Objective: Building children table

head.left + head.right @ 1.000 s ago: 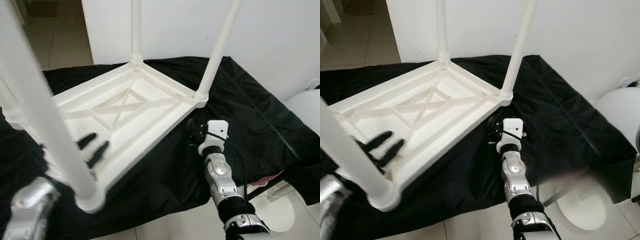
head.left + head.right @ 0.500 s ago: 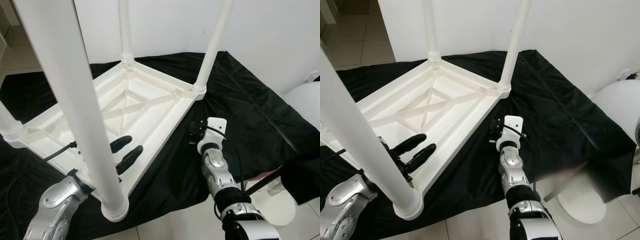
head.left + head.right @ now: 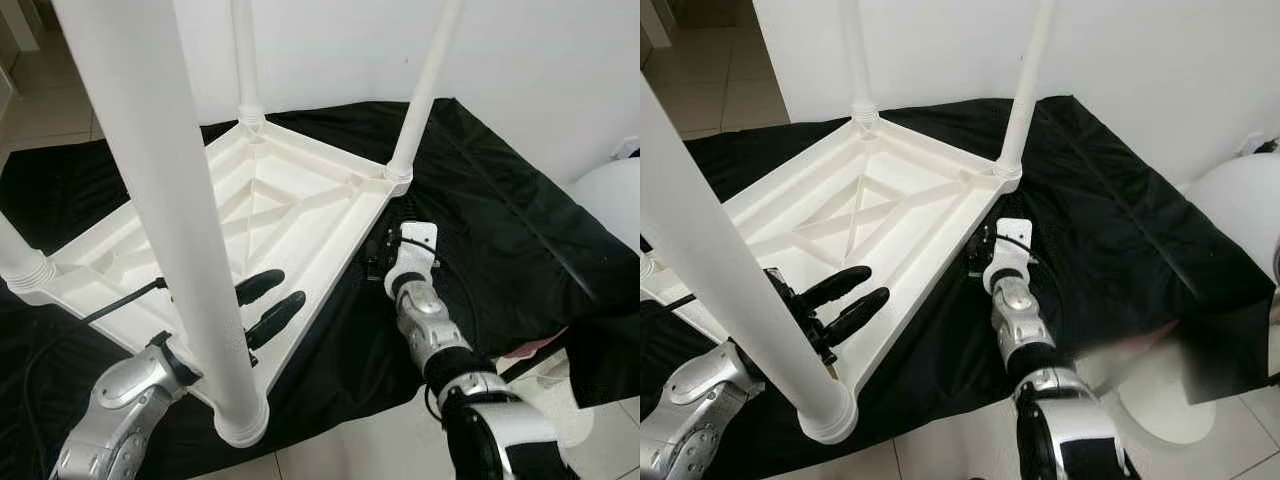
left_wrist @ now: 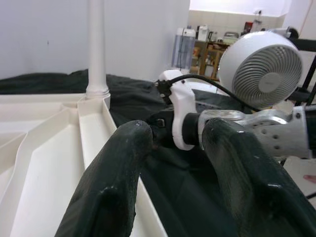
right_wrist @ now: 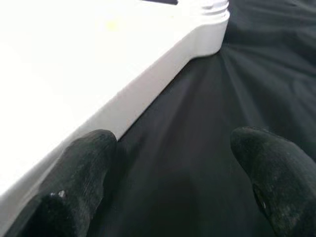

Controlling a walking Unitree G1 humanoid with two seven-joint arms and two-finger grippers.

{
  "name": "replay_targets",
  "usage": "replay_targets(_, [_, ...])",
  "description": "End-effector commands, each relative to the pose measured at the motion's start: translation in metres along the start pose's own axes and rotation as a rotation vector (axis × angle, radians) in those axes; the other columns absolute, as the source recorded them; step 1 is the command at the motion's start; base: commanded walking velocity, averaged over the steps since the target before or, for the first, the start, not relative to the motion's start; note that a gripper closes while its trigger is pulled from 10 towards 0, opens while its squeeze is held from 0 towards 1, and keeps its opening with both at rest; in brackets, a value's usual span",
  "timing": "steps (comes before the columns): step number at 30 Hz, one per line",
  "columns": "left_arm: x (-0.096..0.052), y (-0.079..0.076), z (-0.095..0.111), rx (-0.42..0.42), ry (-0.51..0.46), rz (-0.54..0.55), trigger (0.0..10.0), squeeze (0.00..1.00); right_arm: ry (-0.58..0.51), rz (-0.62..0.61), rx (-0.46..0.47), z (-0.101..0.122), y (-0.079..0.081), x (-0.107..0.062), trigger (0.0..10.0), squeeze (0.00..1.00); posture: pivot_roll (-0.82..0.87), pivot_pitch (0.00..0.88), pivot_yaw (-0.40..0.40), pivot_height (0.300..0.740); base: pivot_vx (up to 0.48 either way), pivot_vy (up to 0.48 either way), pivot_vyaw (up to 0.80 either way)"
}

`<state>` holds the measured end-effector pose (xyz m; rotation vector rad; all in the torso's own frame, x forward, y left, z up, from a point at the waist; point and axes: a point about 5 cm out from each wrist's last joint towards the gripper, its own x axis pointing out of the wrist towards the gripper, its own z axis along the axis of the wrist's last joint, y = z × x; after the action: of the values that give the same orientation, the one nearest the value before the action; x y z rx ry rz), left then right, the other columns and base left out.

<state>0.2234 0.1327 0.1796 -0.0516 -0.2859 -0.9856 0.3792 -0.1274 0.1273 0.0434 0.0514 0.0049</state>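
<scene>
The white table (image 3: 270,200) lies upside down on a black cloth (image 3: 490,220), legs up. The left hand (image 3: 268,305), at 7 o'clock, hovers open over its rim. The right hand (image 5: 168,182), at 4 o'clock, is open beside the table edge, holding nothing.

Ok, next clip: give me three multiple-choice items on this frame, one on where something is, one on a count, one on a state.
1. Where is the right gripper?
A. Beside the table's outer rim, over the black cloth
B. Inside the tabletop's ribbed underside
C. Around a leg

2. How many legs stand up from the white table?
A. Two
B. Three
C. Four

3. How are the left gripper fingers set?
A. Shut on a leg
B. Open, holding nothing
C. Shut on the rim

Key: 1 A, the right wrist view shows its fingers over the black cloth next to the rim. 2 C, one leg rises at each corner. 3 B, the left wrist view shows a gap between the fingers.
</scene>
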Motion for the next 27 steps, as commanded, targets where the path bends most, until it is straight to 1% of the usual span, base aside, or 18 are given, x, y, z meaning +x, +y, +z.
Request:
replay_targets(1, [0.004,-0.013,0.003,-0.02,-0.009,-0.131,10.0,0.0,0.053,0.018,0.016,-0.006,-0.003,0.001,10.0,0.0,0.04,0.074,-0.011,0.74,0.0,0.0,0.0])
replay_targets(3, [0.004,-0.013,0.003,-0.02,-0.009,-0.131,10.0,0.0,0.053,0.018,0.016,-0.006,-0.003,0.001,10.0,0.0,0.04,0.074,-0.011,0.74,0.0,0.0,0.0])
replay_targets(6, [0.005,-0.02,0.004,-0.05,-0.017,-0.169,10.0,0.0,0.071,0.09,-0.002,-0.001,-0.003,0.006,10.0,0.0,0.04,0.073,-0.016,0.74,0.0,0.0,0.0])
replay_targets(10, [0.007,-0.026,0.004,-0.07,-0.023,-0.197,10.0,0.0,0.082,0.122,-0.018,0.001,-0.004,0.008,10.0,0.0,0.03,0.072,-0.018,0.74,0.0,0.0,0.0])
replay_targets(11, [0.007,-0.027,0.004,-0.074,-0.025,-0.205,10.0,0.0,0.089,0.147,-0.01,0.003,-0.003,0.009,10.0,0.0,0.03,0.073,-0.02,0.74,0.0,0.0,0.0])
replay_targets(15, [0.011,-0.03,0.004,-0.086,-0.033,-0.22,10.0,0.0,0.108,0.241,-0.046,0.005,0.004,0.011,10.0,0.0,0.03,0.072,-0.023,0.74,0.0,0.0,0.0])
replay_targets(16, [0.011,-0.03,0.004,-0.086,-0.033,-0.22,10.0,0.0,0.108,0.241,-0.046,0.005,0.004,0.011,10.0,0.0,0.03,0.072,-0.023,0.74,0.0,0.0,0.0])
replay_targets(17, [0.011,-0.031,0.005,-0.084,-0.033,-0.225,10.0,0.0,0.119,0.276,-0.061,0.005,0.009,0.011,10.0,0.0,0.02,0.071,-0.022,0.74,0.0,0.0,0.0])
replay_targets(20, [0.012,-0.031,0.005,-0.083,-0.032,-0.226,10.0,0.0,0.123,0.286,-0.063,0.005,0.009,0.011,10.0,0.0,0.02,0.071,-0.022,0.74,0.0,0.0,0.0])
replay_targets(21, [0.012,-0.031,0.005,-0.086,-0.032,-0.225,10.0,0.0,0.122,0.304,-0.073,0.006,0.012,0.011,10.0,0.0,0.02,0.071,-0.022,0.74,0.0,0.0,0.0])
replay_targets(22, [0.013,-0.032,0.005,-0.091,-0.033,-0.23,10.0,0.0,0.121,0.349,-0.087,0.007,0.018,0.011,10.0,0.0,0.02,0.071,-0.021,0.74,0.0,0.0,0.0])
replay_targets(23, [0.013,-0.032,0.005,-0.091,-0.033,-0.23,10.0,0.0,0.121,0.349,-0.087,0.007,0.018,0.011,10.0,0.0,0.02,0.071,-0.021,0.74,0.0,0.0,0.0])
replay_targets(24, [0.016,-0.034,0.005,-0.093,-0.036,-0.239,10.0,0.0,0.121,0.425,-0.12,0.008,0.031,0.01,10.0,0.0,0.02,0.072,-0.015,0.74,0.0,0.0,0.0])
replay_targets(25, [0.017,-0.034,0.006,-0.098,-0.037,-0.243,10.0,0.0,0.118,0.442,-0.135,0.009,0.036,0.01,10.0,0.0,0.02,0.073,-0.015,0.74,0.0,0.0,0.0])
replay_targets(27, [0.017,-0.035,0.006,-0.102,-0.038,-0.245,10.0,0.0,0.115,0.446,-0.143,0.009,0.039,0.01,10.0,0.0,0.01,0.073,-0.013,0.74,0.0,0.0,0.0])
